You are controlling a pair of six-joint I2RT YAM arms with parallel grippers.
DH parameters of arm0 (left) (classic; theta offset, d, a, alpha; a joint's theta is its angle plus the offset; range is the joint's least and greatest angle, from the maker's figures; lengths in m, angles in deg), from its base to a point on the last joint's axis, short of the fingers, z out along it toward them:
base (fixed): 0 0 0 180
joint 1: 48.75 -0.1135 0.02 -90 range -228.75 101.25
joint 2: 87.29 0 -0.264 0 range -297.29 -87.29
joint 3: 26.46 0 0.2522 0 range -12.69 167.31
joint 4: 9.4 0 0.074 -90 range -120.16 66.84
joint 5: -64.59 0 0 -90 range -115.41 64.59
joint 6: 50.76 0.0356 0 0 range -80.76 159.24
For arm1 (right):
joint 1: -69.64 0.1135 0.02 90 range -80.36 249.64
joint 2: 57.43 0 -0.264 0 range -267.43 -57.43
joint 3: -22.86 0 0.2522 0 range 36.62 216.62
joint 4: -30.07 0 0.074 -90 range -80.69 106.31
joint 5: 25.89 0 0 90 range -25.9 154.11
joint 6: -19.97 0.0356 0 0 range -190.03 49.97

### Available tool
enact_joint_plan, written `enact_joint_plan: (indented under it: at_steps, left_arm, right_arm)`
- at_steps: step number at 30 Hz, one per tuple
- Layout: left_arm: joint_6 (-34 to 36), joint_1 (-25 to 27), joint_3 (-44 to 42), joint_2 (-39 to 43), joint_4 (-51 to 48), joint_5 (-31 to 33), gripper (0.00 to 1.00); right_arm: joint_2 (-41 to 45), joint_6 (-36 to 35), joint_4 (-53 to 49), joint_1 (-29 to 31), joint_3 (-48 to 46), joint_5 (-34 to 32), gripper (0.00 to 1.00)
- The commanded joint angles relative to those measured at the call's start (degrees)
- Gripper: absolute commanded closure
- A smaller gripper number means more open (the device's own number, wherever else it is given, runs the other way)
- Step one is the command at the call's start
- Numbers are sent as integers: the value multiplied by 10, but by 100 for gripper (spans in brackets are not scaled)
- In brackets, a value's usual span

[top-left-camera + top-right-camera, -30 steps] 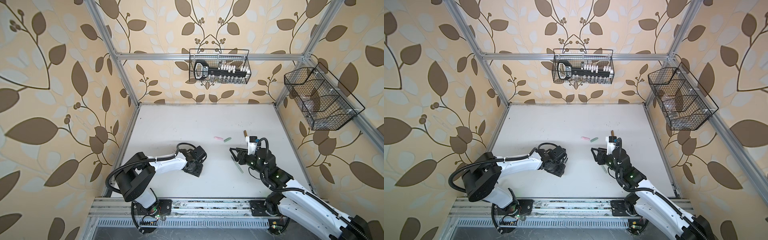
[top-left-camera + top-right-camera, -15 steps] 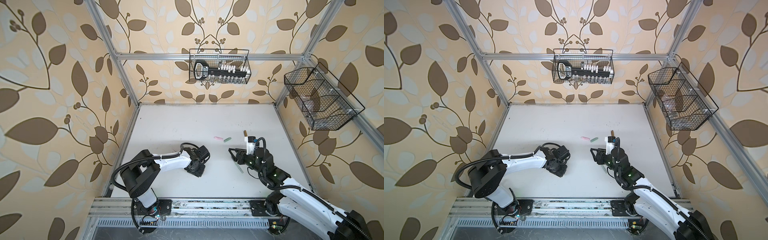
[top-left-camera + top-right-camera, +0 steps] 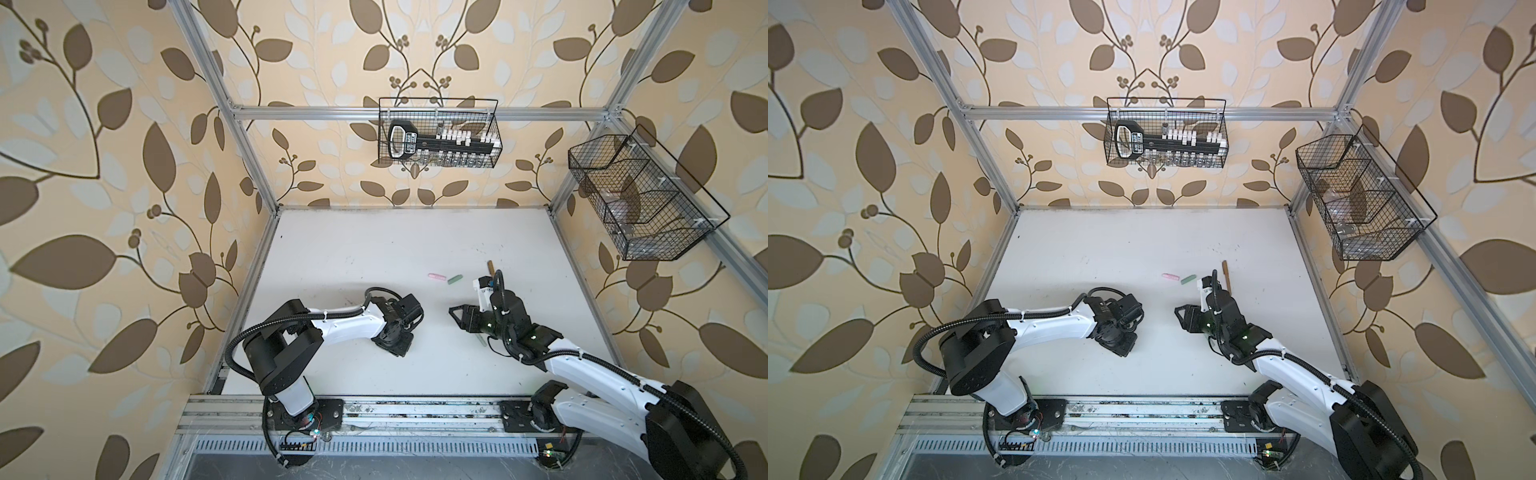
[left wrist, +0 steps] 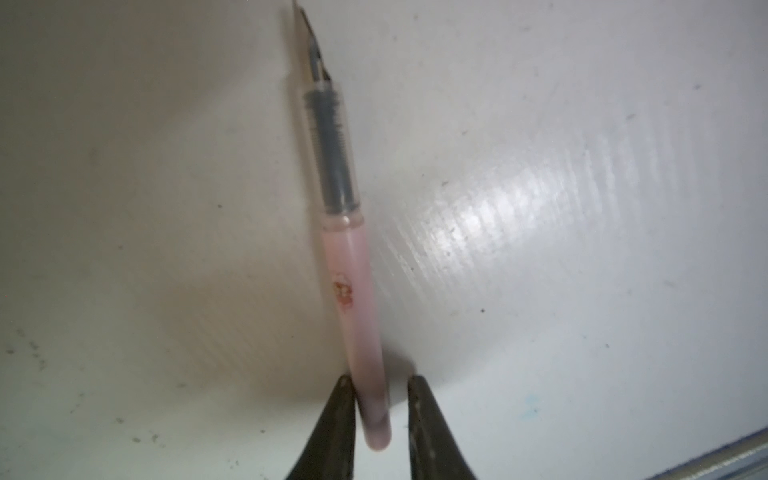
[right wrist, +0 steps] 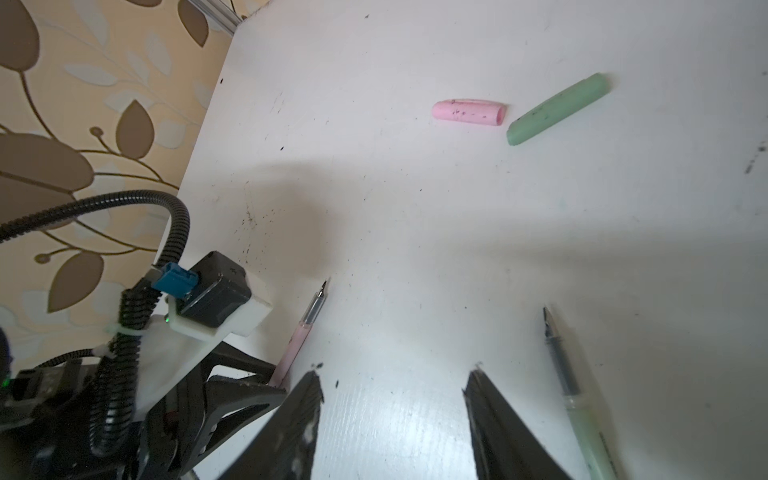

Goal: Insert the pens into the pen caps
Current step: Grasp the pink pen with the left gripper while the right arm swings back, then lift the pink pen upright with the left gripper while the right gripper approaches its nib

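While narrow left tool (image 4: 379,380) straddles one pink pen (image 4: 349,282), right tool (image 5: 395,372) wide, two caps (image 5: 468,113) (image 5: 559,114)

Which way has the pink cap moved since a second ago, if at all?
No. In both top views the pink cap lies where it did, equally far from the back edge of the table, beside the green cap.

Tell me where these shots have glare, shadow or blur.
Left wrist view: the pink pen looks soft and slightly blurred, with a bright glare patch on the table beside it. Right wrist view: the pink cap and green cap are sharp, and a broad soft shadow crosses the table. Both top views: evenly lit, no strong glare.
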Motion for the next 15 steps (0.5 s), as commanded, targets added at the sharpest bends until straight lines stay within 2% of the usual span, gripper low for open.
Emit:
enact_joint_plan:
  at_steps: [1, 7, 15]
  left_arm:
    - [3, 5, -2, 16, 12, 4, 79]
    - [5, 5, -6, 19, 40, 0, 86]
    - [5, 5, -15, 58, 67, 4, 92]
  right_arm:
    - [-30, 6, 5, 26, 27, 11, 42]
    - [-79, 32, 33, 73, 48, 5, 41]
    - [-137, 82, 66, 101, 58, 10, 40]
